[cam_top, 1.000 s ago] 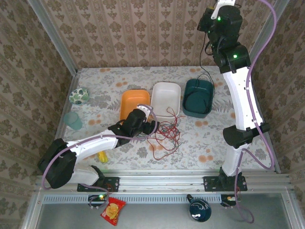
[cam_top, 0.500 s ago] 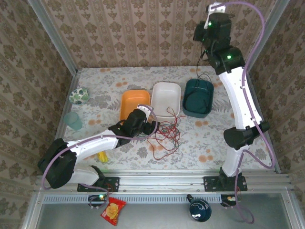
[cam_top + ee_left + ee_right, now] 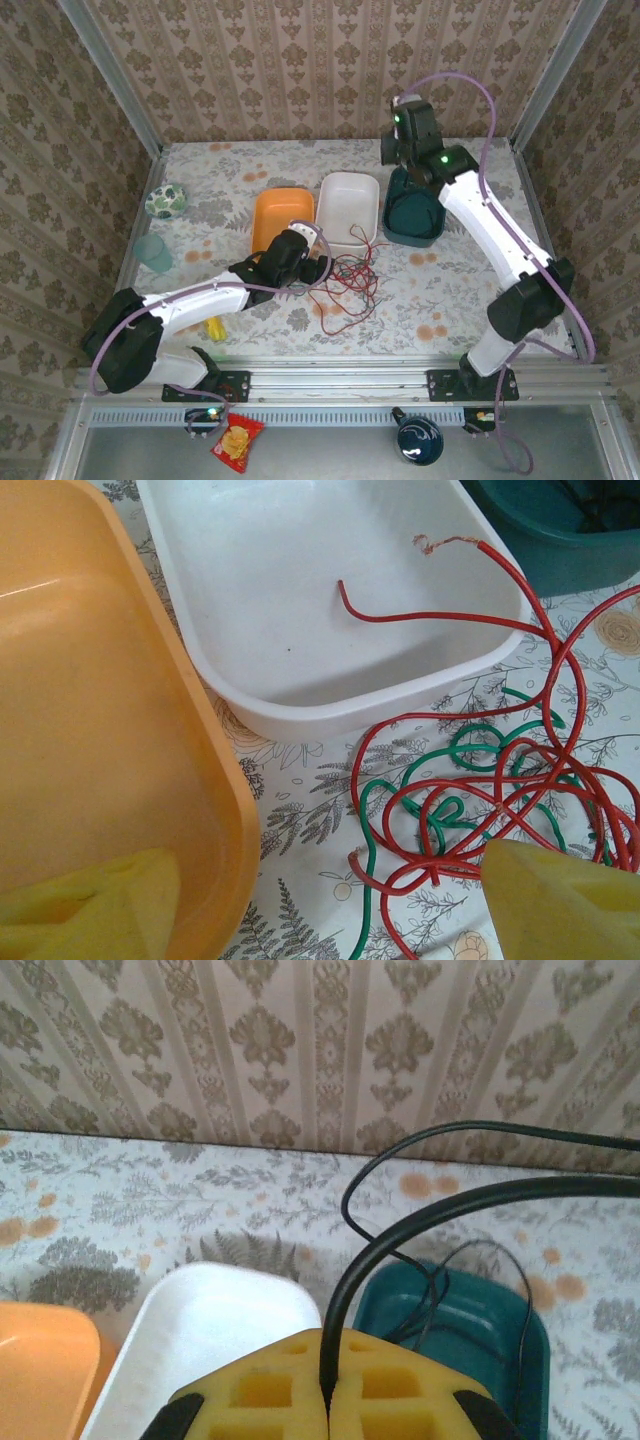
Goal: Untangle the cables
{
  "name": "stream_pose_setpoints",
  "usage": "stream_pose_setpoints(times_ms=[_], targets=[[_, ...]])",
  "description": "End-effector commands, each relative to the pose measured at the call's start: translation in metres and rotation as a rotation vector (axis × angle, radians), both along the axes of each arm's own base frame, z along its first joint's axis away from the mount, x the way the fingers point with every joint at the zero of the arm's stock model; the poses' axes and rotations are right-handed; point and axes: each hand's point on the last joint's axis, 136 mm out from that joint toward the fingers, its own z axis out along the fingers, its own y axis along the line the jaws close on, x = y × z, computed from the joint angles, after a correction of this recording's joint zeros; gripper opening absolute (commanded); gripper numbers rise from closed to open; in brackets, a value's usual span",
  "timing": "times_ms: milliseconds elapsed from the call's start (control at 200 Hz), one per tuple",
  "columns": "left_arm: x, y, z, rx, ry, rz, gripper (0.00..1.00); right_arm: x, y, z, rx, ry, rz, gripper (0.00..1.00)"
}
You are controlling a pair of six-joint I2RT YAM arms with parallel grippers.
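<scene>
Your right claw [image 3: 327, 1390] is pressed together on the black cable [image 3: 400, 1215], which arcs up from its pads and trails down into the teal bin [image 3: 535, 1355] just ahead and below. By my read you're parking black apart from the others. Next call: lower over that bin and let go so the whole length lands inside. Your left claw [image 3: 325, 875] stands spread, holding nothing. The red cable [image 3: 560, 650] and green cable [image 3: 470, 735] are knotted on the table just ahead of its fingertips, and one red end lies in the white bin [image 3: 300, 710] beyond. The orange bin [image 3: 100, 730] sits close against one finger and could crowd a sweep that way. Red threads through green, so pinch one strand, not the bundle.
</scene>
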Motion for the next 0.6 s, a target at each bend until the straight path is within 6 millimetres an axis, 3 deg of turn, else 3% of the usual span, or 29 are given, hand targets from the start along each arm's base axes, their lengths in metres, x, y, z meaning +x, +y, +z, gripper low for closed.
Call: stream_pose_setpoints(times_ms=[0,160,295,480,595], targets=[[-0.001,-0.006,0.002,-0.011,0.007,-0.008,0.79,-0.011,-0.002,-0.013,0.094,-0.029,-0.025,0.00],[-0.001,-0.007,0.002,-0.014,0.006,-0.002,0.79,-0.020,-0.021,-0.069,0.190,-0.044,-0.125,0.00],[-0.002,-0.008,0.003,-0.016,0.009,-0.005,0.80,-0.017,-0.038,-0.099,0.250,-0.056,-0.200,0.00],[-0.003,-0.008,0.003,-0.015,0.010,-0.003,0.79,0.001,-0.062,-0.123,0.344,-0.033,-0.258,0.00],[-0.003,-0.007,0.002,-0.014,0.013,-0.002,0.79,0.017,-0.064,-0.130,0.344,-0.021,-0.252,0.00]])
